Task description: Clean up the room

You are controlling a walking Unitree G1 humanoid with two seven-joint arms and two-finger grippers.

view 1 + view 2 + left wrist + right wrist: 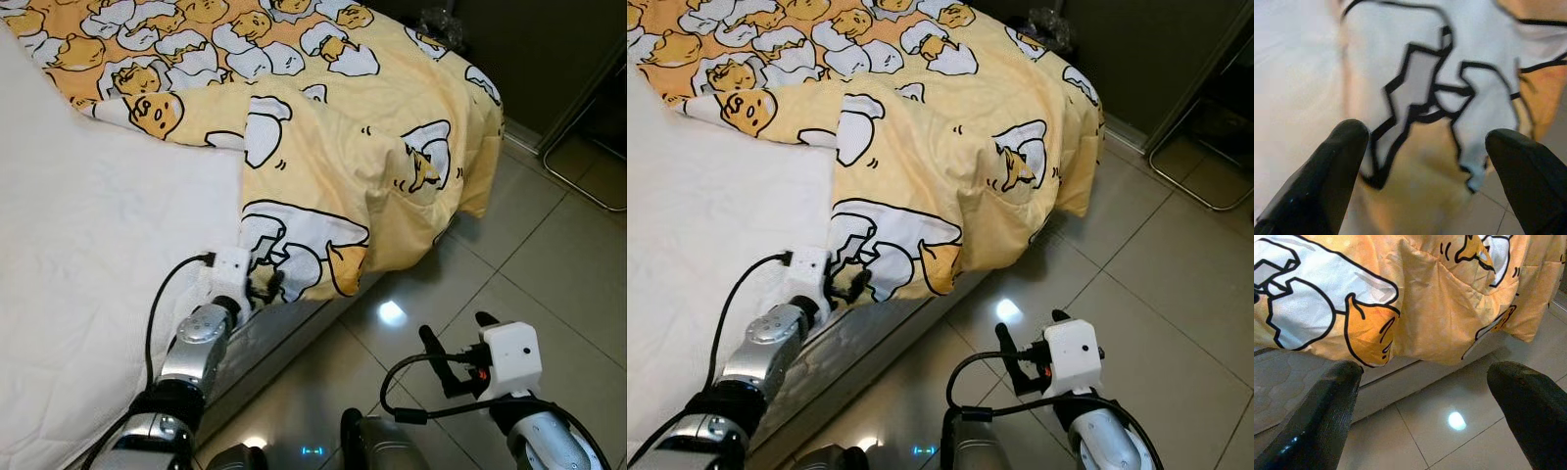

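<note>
- Left gripper (pixel 263 284) is up at the bed edge w/ its fingers (pixel 1327 171) spread apart, the blanket's lower hem lying between them – lined up for a pinch, nothing clamped yet, judging by the left wrist view.
- Blanket (pixel 333 127), yellow w/ cartoon egg print, is bunched over the far part of the bed and spills off the corner toward the floor; prob. why the arm goes for the hanging edge, the easiest bit to grab.
- Sheet (pixel 88 245), white, lies bare on the near side, so the cover needs pulling back across it.
- Right gripper (pixel 458 348) hangs low over the floor tiles (pixel 549 264), fingers wide apart, holding nothing – kept clear of the bed, idle.
- Metal rack leg (pixel 578 166) stands well apart from the bed, by the wall.
</note>
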